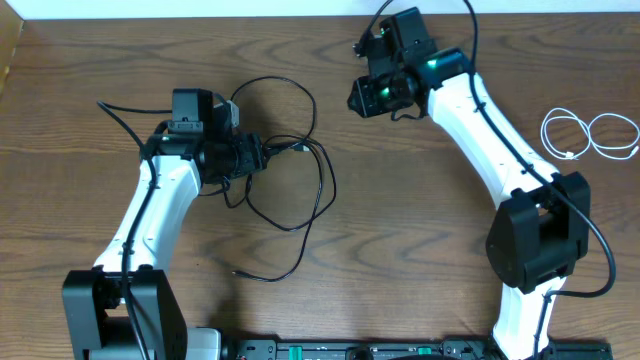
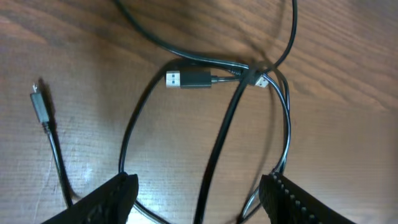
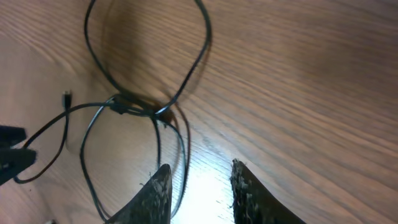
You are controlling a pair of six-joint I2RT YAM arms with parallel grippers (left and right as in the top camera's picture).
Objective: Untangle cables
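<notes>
Black cables (image 1: 331,185) lie in loose crossed loops on the wooden table, left of centre. My left gripper (image 1: 262,155) stands open at the tangle. In the left wrist view its fingers straddle a thick black strand (image 2: 221,134) without pinching it, and a USB plug (image 2: 189,79) and a small plug (image 2: 38,102) lie ahead. My right gripper (image 1: 358,97) hovers above and to the right of the loops. The right wrist view shows it open (image 3: 200,167) with nothing between its fingers, and the black knot (image 3: 134,109) lies beyond them. A white cable (image 1: 588,130) lies coiled, apart, at the far right.
The right arm's white link (image 1: 490,130) slants across the table between the black tangle and the white cable. Both arm bases (image 1: 120,310) stand at the front edge. The table's far edge runs just behind the right gripper.
</notes>
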